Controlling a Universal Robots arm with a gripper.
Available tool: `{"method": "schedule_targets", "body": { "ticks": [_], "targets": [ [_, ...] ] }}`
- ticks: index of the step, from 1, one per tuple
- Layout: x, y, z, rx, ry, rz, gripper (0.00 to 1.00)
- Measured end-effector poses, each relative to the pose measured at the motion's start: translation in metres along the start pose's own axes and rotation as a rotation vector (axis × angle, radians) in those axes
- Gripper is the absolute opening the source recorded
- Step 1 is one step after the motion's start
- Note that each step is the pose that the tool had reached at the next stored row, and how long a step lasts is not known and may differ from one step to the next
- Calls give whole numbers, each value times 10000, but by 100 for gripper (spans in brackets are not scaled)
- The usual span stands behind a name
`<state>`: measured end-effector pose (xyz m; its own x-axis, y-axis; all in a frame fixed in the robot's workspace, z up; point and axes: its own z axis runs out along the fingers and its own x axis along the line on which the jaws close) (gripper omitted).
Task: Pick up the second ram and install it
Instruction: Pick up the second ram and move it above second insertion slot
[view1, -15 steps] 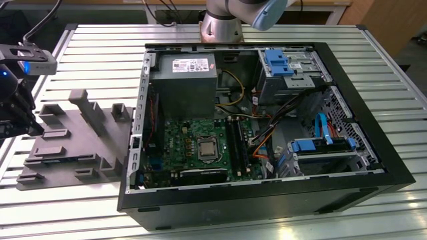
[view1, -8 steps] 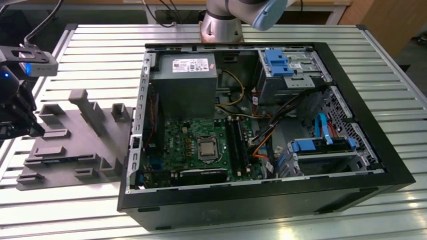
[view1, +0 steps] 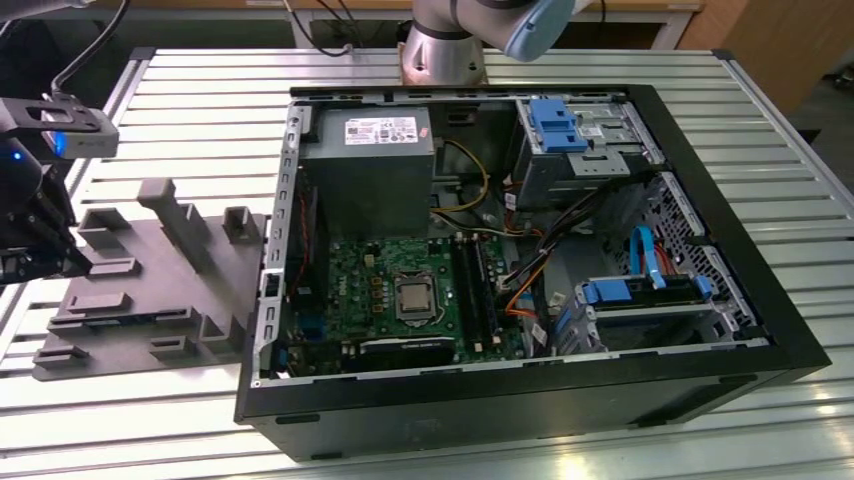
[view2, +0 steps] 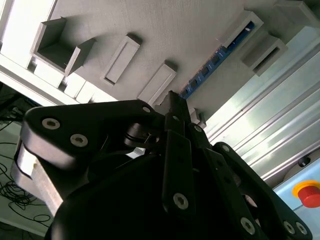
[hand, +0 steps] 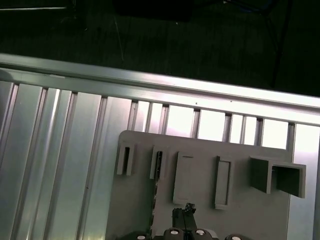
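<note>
The second ram (view2: 216, 56) is a thin bluish board that lies on edge in a groove of the gray fixture (view2: 165, 30). In the exterior view the second ram (view1: 127, 318) shows as a bluish strip near the fixture's (view1: 174, 280) front. My gripper (view2: 172, 100) hovers over the fixture with its black fingers pressed together and nothing between them; its tip is just short of one end of the ram. At the exterior view's far left the gripper (view1: 54, 268) hangs over the fixture's outer edge. The fingertips (hand: 188, 209) point at the gray plate.
An open computer case (view1: 747, 330) lies in the middle of the slatted metal table (view1: 187, 90). Its green motherboard (view1: 360, 300) carries long black memory slots (view1: 474, 285) among cables and blue drive brackets. The fixture has upright posts (view1: 167, 205). The table's edge (hand: 160, 82) runs close beside the fixture.
</note>
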<state>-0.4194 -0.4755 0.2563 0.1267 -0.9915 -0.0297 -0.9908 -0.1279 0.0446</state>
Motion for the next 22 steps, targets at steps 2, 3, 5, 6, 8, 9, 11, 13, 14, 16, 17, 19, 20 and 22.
{"method": "schedule_targets", "body": {
  "ticks": [2, 3, 5, 6, 8, 9, 11, 13, 14, 16, 17, 19, 20, 22],
  "targets": [
    [10, 1, 11, 0, 0, 7, 11],
    [15, 1, 15, 0, 0, 15, 11],
    [25, 2, 24, 0, -1, 37, 11],
    [30, 3, 28, 1, -2, 48, 11],
    [41, 4, 38, 2, -3, 71, 11],
    [48, 4, 44, 1, -3, 83, 11],
    [56, 5, 53, 4, -5, 105, 11],
    [58, 5, 56, 2, -5, 114, 11],
    [58, 5, 55, 1, -4, 114, 11],
    [59, 5, 57, 2, -4, 113, 11],
    [59, 5, 57, 2, -5, 113, 11],
    [59, 5, 60, 3, -5, 113, 11],
    [59, 5, 62, 3, -5, 113, 11],
    [59, 4, 67, 2, -4, 113, 11]
  ]
}}
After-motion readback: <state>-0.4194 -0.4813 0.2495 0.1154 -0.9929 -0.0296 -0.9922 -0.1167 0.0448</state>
